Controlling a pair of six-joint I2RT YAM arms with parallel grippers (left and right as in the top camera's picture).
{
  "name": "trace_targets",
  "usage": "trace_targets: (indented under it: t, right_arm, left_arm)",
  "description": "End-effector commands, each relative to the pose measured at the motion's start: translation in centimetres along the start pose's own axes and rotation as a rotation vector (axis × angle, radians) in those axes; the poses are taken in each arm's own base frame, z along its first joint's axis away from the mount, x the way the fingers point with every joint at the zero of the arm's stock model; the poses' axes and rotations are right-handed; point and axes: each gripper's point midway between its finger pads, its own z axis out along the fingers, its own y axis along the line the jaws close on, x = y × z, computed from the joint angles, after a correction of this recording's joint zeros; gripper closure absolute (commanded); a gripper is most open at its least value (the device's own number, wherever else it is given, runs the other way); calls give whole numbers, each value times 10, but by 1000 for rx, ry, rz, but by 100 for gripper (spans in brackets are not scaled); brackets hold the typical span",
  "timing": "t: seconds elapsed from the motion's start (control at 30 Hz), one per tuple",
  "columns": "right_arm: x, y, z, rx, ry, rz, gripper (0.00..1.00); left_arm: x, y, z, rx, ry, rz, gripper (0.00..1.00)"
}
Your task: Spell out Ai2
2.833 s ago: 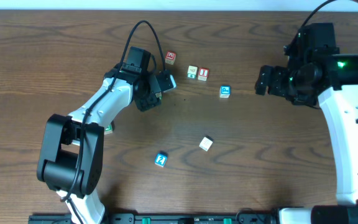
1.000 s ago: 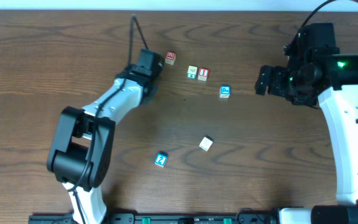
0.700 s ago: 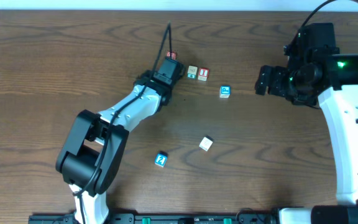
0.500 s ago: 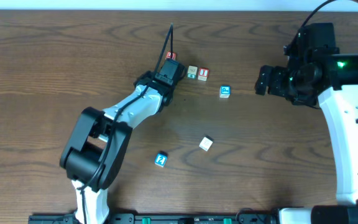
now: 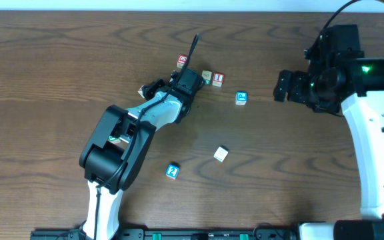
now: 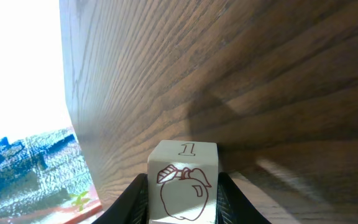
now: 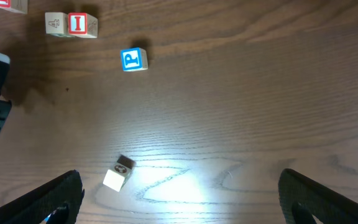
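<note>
**Apparently mid-pick: the left gripper has a block for the row**

The left gripper [image 6: 183, 203] is pinching the apple block [image 6: 183, 167]. A finger presses on each side, and the jaws are spread only as wide as the block. The faces in view carry a red-outlined apple and a "1". No letter face shows, so I cannot confirm it is the "A", though the apple suggests so. The block sits low on the surface [image 6: 241, 74], and the left wrist view does not show whether it is lifted.

From overhead, this arm reaches into the cluster at the far side. The red block [image 5: 183, 61] is just beside it, and the cream block [image 5: 207, 76] touches the I block [image 5: 218, 79]. The blue 2 block [image 5: 173, 171], if I read its mark correctly, lies well apart toward the near edge.

The step in hand looks like placing the first letter. The next move calls for setting the held block squarely to the left of the I block, letter face up, without nudging its neighbours. The 2 block then needs fetching.

The right gripper [image 7: 179, 180] hangs spread wide, holding nothing, well apart from the blocks.
</note>
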Motion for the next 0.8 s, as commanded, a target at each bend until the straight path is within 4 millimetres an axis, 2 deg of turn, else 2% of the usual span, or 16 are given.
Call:
trace_targets:
  t: [0.0, 0.1, 0.17, 0.33, 0.53, 0.57, 0.77]
  right_arm:
    - [0, 1, -2, 5, -10, -21, 1]
    - [0, 1, -2, 5, -10, -21, 1]
    - [0, 1, -2, 5, -11, -21, 1]
    - [0, 1, -2, 5, -11, -21, 1]
    - [0, 1, -2, 5, -11, -21, 1]
    - [0, 1, -2, 5, -11, -21, 1]
    - [0, 1, -2, 4, -11, -21, 1]
  left_arm:
    - [0, -26, 4, 51, -2, 48, 87]
    - [-5, -29, 0, 48, -20, 49, 71]
    - [-9, -31, -3, 46, -33, 49, 68]
    - [-19, -36, -11, 42, -68, 47, 53]
    - [-24, -39, -17, 39, -88, 51, 52]
    - [-25, -40, -18, 37, -92, 51, 50]
    - [-34, -23, -34, -4, -129, 14, 41]
